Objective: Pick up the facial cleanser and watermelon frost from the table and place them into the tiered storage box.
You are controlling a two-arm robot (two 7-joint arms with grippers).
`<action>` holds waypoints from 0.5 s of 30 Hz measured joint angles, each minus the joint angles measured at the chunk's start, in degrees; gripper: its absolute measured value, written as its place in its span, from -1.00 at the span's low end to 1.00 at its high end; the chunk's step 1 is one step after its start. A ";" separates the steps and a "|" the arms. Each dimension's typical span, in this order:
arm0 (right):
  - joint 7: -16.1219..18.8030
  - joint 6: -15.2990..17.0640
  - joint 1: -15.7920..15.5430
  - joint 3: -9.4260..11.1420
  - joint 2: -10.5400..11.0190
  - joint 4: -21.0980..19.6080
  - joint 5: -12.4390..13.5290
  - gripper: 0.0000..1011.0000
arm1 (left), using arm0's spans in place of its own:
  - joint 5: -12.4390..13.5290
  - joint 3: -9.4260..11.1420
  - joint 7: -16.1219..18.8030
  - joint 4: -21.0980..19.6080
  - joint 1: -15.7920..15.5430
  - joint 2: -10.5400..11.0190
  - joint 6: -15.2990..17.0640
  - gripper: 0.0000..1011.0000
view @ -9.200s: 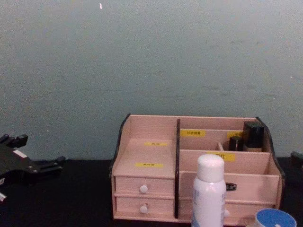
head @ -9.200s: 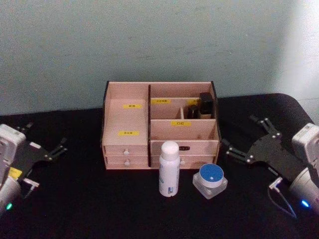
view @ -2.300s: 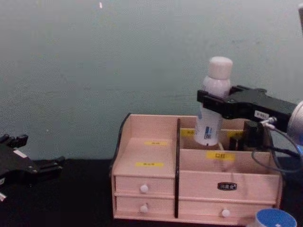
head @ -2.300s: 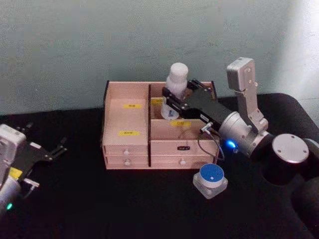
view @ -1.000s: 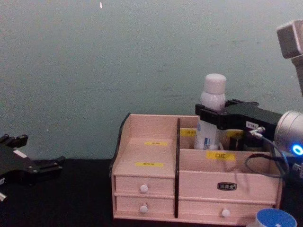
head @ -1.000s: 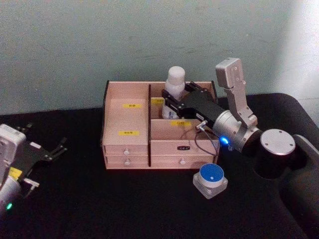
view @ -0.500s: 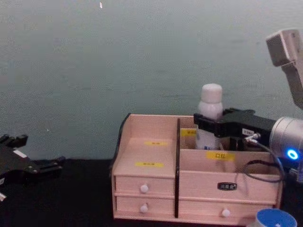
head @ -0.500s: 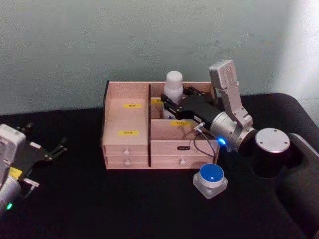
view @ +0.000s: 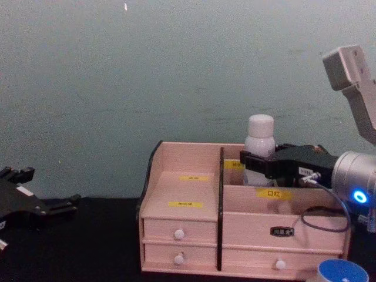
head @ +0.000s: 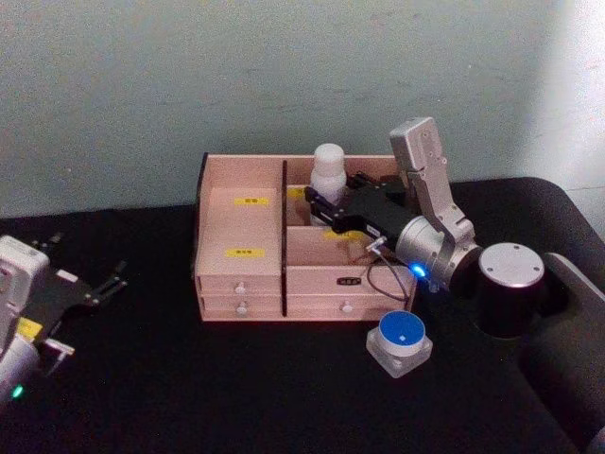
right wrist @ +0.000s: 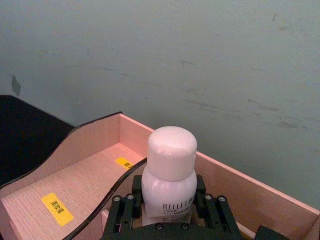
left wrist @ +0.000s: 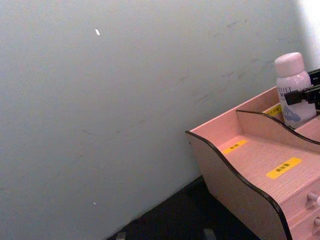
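A black counter meets a grey-green wall. Our right gripper has its fingers clamped on the upright cleanser, whose lower half is inside the box, right of the divider. The frost sits just before the box, nearer our right arm (left gripper parked far left, fingers wide).

The white facial cleanser stands upright in a back compartment of the pinkish-wood tiered storage box, right of its dark divider. The blue-lidded watermelon frost sits on the bench, near the box's right front corner.
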 joint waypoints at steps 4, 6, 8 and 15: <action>0.11 0.22 0.03 0.07 -0.04 0.12 -0.01 0.17 | 0.00 0.00 0.00 0.00 0.00 0.00 0.00 0.98; 0.12 0.23 0.03 0.07 -0.04 0.12 -0.01 0.17 | 0.00 0.00 0.00 0.00 0.00 0.00 0.00 0.98; 0.12 0.23 0.03 0.07 -0.04 0.12 -0.01 0.17 | 0.00 0.00 0.00 0.00 0.00 0.00 0.00 0.98; 0.12 0.23 0.03 0.07 -0.02 0.12 -0.02 0.17 | 0.00 0.00 0.00 0.00 0.00 0.00 0.00 0.98</action>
